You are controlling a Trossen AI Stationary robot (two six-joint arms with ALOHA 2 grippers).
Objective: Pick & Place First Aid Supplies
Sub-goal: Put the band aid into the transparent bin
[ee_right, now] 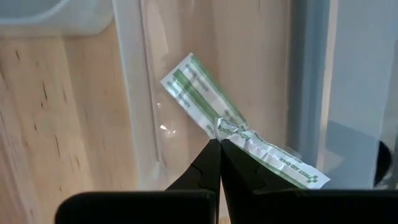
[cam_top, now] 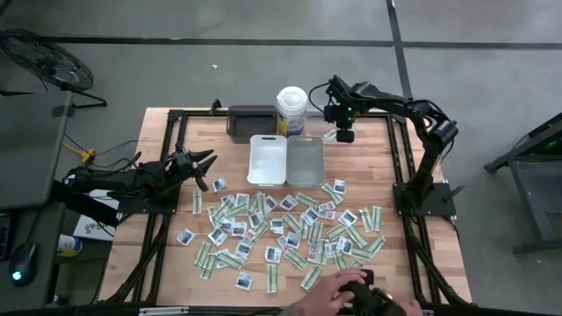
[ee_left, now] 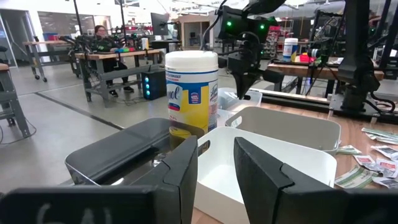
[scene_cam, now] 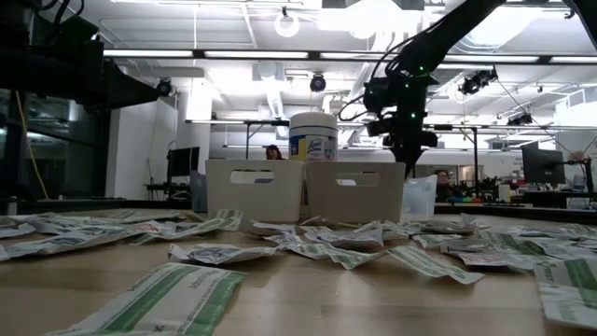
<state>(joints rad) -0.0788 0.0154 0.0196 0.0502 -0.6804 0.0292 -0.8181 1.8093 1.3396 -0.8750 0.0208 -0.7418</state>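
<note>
While the right pincer (ee_right: 219, 144) pinches a green-and-white strip (ee_right: 233, 129) by its end over the clear tray (cam_top: 336, 133) just beside the grey tray (cam_top: 305, 160), it should release only once squarely above that clear tray; the left pincer (ee_left: 216, 163) waits half-open.

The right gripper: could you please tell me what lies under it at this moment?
The right gripper, shut on a green-and-white strip, hangs over a clear tray on the wooden table. The gripper body hides whatever lies directly beneath it.
</note>
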